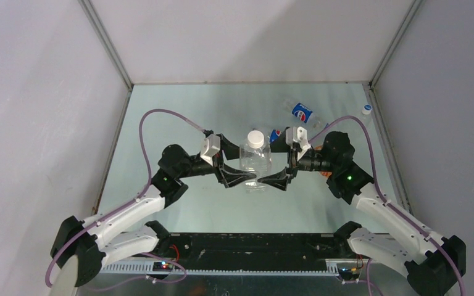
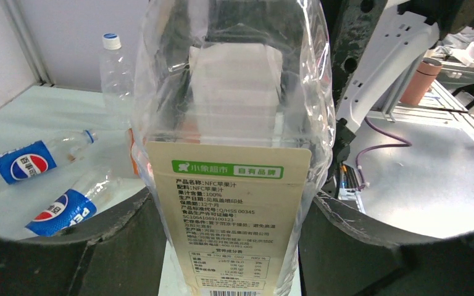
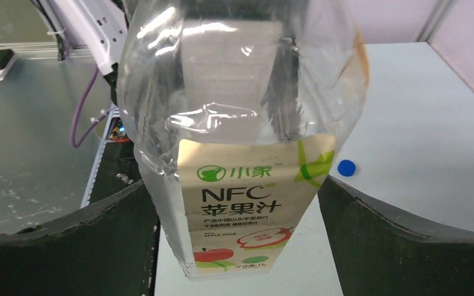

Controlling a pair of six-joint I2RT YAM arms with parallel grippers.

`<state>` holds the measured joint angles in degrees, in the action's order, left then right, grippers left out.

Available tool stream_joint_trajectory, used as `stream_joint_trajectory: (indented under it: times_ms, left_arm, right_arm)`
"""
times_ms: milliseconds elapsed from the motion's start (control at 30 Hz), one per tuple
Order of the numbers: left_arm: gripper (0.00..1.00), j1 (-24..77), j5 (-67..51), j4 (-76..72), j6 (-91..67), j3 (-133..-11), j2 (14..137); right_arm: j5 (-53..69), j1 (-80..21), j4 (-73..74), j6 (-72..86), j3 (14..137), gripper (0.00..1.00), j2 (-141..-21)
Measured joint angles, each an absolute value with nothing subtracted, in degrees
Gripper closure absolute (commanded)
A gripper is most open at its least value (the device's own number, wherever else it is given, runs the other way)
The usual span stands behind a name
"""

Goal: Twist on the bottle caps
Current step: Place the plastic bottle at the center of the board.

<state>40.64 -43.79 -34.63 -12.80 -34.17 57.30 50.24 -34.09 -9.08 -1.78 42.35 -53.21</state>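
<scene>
A clear square juice bottle [image 1: 256, 163] with a beige label is held upright in the air above the table's middle, a white cap [image 1: 256, 138] on its neck. My left gripper [image 1: 237, 161] comes in from the left and is shut on the bottle's lower body [image 2: 231, 185], both fingers against its sides. From the right, my right gripper [image 1: 278, 160] straddles the same bottle [image 3: 247, 185] with its jaws open, and strips of table show between fingers and label. A loose blue cap [image 3: 346, 167] lies on the table beyond the bottle.
Two Pepsi bottles [image 1: 302, 113] [image 1: 276, 134] lie on their sides behind the right gripper, seen also as Pepsi bottles [image 2: 23, 164] [image 2: 65, 211]. A small capped clear bottle [image 1: 366, 110] stands at the far right corner. Walls enclose the table on three sides.
</scene>
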Motion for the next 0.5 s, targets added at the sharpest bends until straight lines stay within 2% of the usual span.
stream_joint_trajectory:
  times_ms: [167,233,300,333,367,400,467,500]
  left_arm:
    - [0.72,40.97,-45.28,-37.23,-14.87,-34.2,57.3]
    - [0.71,41.06,-45.43,-37.87,-15.25,-34.24,57.3]
    - [0.67,41.08,-45.54,-38.09,-15.55,-34.24,57.3]
    - [0.6,41.08,-45.52,-38.13,-15.64,-34.24,57.3]
    - [0.57,41.08,-45.39,-38.17,-15.73,-34.24,57.3]
    - [0.46,41.06,-45.25,-38.13,-15.88,-34.24,57.3]
    - [0.31,41.12,-44.6,-37.69,-16.4,-34.3,57.3]
    - [0.27,41.17,-44.21,-37.06,-16.56,-34.39,57.28]
  right_arm:
    - [52.77,-35.22,-9.1,-1.91,42.35,0.13,-54.02]
    - [53.3,-35.59,-9.19,-1.67,42.35,0.2,-54.39]
    - [53.8,-35.66,-9.56,-1.06,42.33,0.35,-54.81]
    - [53.89,-35.66,-9.72,-0.75,42.35,0.48,-54.98]
    - [54.06,-35.62,-9.96,-0.43,42.35,0.53,-55.16]
    - [54.11,-35.57,-10.2,-0.36,42.35,0.64,-55.33]
    - [54.76,-34.22,-10.48,0.05,42.35,0.75,-55.59]
    - [54.87,-34.39,-10.41,0.38,42.35,0.79,-55.68]
